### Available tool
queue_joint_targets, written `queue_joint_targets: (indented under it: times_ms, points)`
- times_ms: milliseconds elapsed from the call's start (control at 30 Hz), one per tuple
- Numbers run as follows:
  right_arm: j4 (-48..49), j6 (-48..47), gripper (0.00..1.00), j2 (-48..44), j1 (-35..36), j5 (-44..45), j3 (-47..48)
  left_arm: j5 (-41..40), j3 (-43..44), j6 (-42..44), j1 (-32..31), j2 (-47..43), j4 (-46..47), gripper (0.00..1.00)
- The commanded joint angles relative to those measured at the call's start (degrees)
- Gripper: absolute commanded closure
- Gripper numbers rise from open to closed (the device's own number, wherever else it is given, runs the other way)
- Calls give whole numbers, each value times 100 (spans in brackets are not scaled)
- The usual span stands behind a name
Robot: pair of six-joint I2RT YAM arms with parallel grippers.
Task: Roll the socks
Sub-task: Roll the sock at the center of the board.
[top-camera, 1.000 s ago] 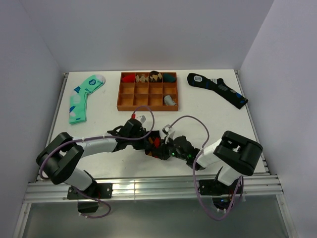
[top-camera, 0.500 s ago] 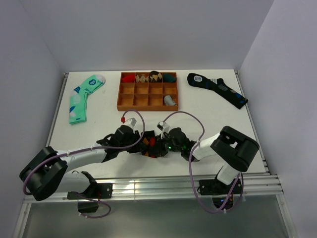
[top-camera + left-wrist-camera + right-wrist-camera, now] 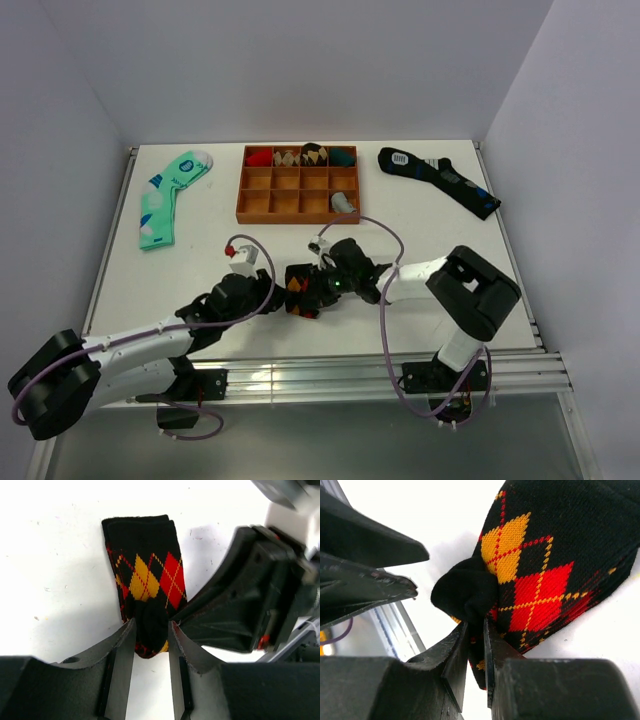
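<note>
Right pincer (image 3: 475,627) clamped on sock (image 3: 535,580) at bunched end, presumably to stop unrolling; left pincer (image 3: 151,635) jaws apart, straddling same end, free to regrip.

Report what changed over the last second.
Left arm swung its elbow back toward the near-left corner; left pincer widened, loosening on the sock. Right pincer, still pinching the sock, drew it slightly left and away. Tray, green sock, navy sock: unmoved.
</note>
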Motion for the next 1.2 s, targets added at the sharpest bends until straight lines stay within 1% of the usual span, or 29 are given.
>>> queue_joint_targets:
  times_ms: [0,67,100,233,300,367,400,500,733,900,1067,1167]
  points:
    - [-1904,-466,78,345,-185,-429,232,-759,-241,326,-221,-246,789,62]
    - [-2072,-554,77,372,-352,-624,355,-988,-346,423,-432,-291,921,62]
    - [-2343,-668,77,389,-422,-712,495,-1225,-425,511,-503,-326,1078,62]
    - [-3047,-1020,77,434,-686,-1011,839,-1604,-680,757,-871,-405,1597,62]
    - [-3468,-1256,78,477,-748,-1108,1067,-1596,-838,906,-934,-388,2026,62]
    - [-3794,-1380,78,591,-827,-1056,1373,-1544,-918,995,-1004,-352,2256,62]
    - [-4135,-1502,78,635,-853,-1055,1480,-1500,-961,1082,-1039,-300,2466,62]
    - [-4611,-1679,78,776,-871,-995,1858,-1359,-945,1267,-1092,-142,2634,62]
    - [-5245,-1864,78,1136,-898,-924,2473,-1289,-839,1566,-1338,113,2837,61]
    - [-5684,-2031,78,1303,-898,-818,2851,-1227,-830,1768,-1487,430,3206,59]
    - [-5879,-2066,78,1435,-906,-730,3089,-1148,-664,1970,-1646,702,3312,57]
    - [-5879,-2084,78,1488,-906,-730,3107,-1104,-628,2041,-1725,676,3303,56]
